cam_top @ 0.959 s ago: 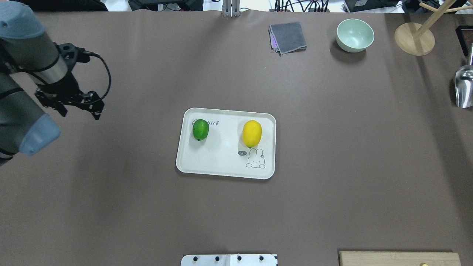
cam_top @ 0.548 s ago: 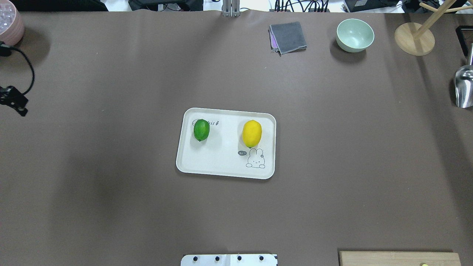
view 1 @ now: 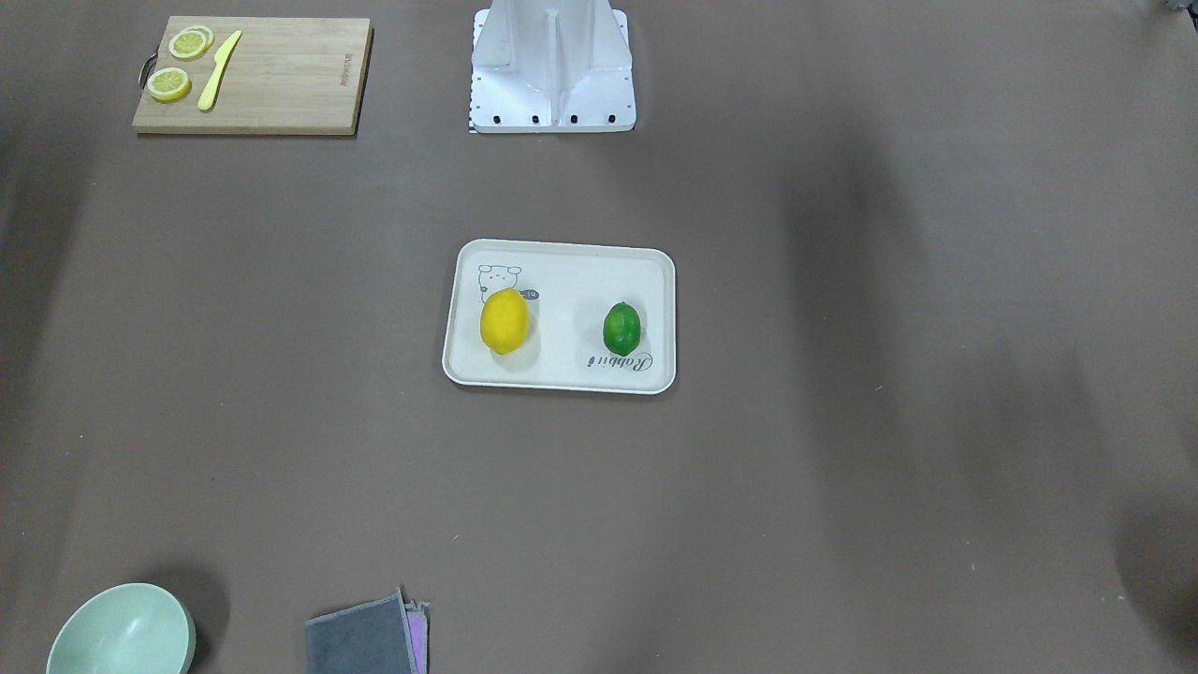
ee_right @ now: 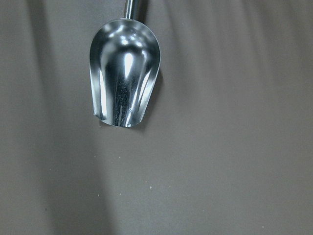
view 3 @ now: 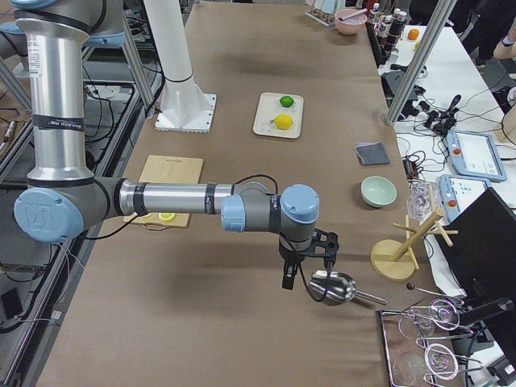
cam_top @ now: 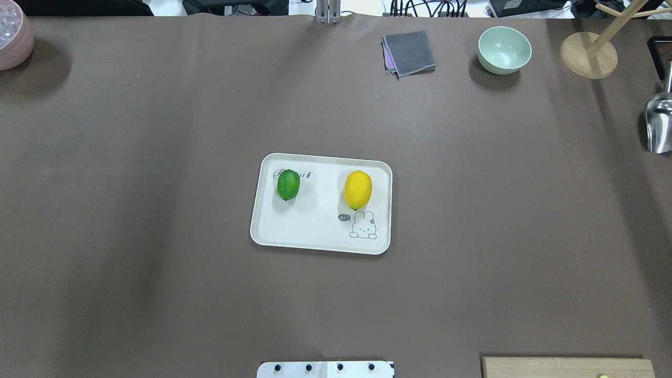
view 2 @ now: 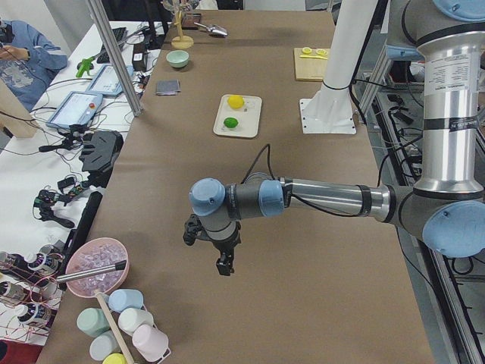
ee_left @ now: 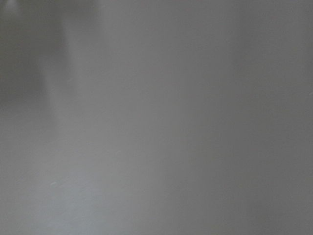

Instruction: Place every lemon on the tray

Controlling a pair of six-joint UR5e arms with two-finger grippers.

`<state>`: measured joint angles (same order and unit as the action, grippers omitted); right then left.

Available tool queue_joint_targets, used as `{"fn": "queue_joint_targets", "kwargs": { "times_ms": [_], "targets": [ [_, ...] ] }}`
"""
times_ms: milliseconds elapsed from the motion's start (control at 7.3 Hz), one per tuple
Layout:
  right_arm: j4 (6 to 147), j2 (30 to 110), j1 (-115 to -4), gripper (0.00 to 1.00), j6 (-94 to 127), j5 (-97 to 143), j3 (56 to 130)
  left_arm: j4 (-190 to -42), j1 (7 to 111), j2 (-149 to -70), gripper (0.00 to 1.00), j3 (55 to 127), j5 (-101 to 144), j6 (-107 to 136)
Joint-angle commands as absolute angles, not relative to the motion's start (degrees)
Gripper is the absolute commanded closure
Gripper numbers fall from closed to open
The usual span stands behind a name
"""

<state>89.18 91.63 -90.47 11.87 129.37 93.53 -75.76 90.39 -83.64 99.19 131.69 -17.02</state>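
The yellow lemon (cam_top: 358, 190) and the green lemon (cam_top: 288, 184) both lie on the cream tray (cam_top: 315, 231) at the table's middle, apart from each other. In the front-facing view the yellow lemon (view 1: 504, 321) is on the left and the green lemon (view 1: 621, 328) on the right. My left gripper (view 2: 222, 267) shows only in the exterior left view, well above bare table far from the tray. My right gripper (view 3: 287, 278) shows only in the exterior right view, beside a metal scoop (view 3: 332, 287). Both are open.
A wooden cutting board (view 1: 281, 75) with lemon slices and a yellow knife lies near the robot base (view 1: 552, 65). A mint bowl (cam_top: 504, 50), grey cloth (cam_top: 409, 52), wooden stand (cam_top: 588, 55), the scoop (cam_top: 659, 123) and a pink bowl (cam_top: 13, 34) line the far edge.
My left arm has drawn back to the left, out of the overhead view. The green lemon has rolled slightly to the right on the tray.
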Motion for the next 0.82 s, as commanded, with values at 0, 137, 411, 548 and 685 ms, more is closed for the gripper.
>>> {"fn": "queue_joint_targets", "kwargs": {
  "times_ms": [0, 137, 411, 548, 685],
  "targets": [
    [89.3, 92.0, -90.5, 0.00, 11.9, 129.5, 93.9, -76.0, 94.3, -77.0, 0.02, 101.9, 131.7, -20.7],
    [89.3, 92.1, -90.5, 0.00, 11.9, 129.6, 93.9, -76.5, 94.4, -74.4, 0.02, 102.3, 131.6, -21.1],
    [89.3, 92.0, -90.7, 0.00, 11.9, 129.6, 93.9, -76.6, 94.0, -74.3, 0.02, 102.5, 131.5, -21.0],
    [89.3, 92.1, -90.8, 0.00, 11.9, 129.6, 93.9, -76.6, 93.7, -74.5, 0.02, 102.1, 131.3, -21.1],
    [89.3, 92.1, -90.8, 0.00, 11.9, 129.6, 93.9, -76.5, 93.4, -74.7, 0.02, 102.2, 130.8, -21.0]
  ]
}}
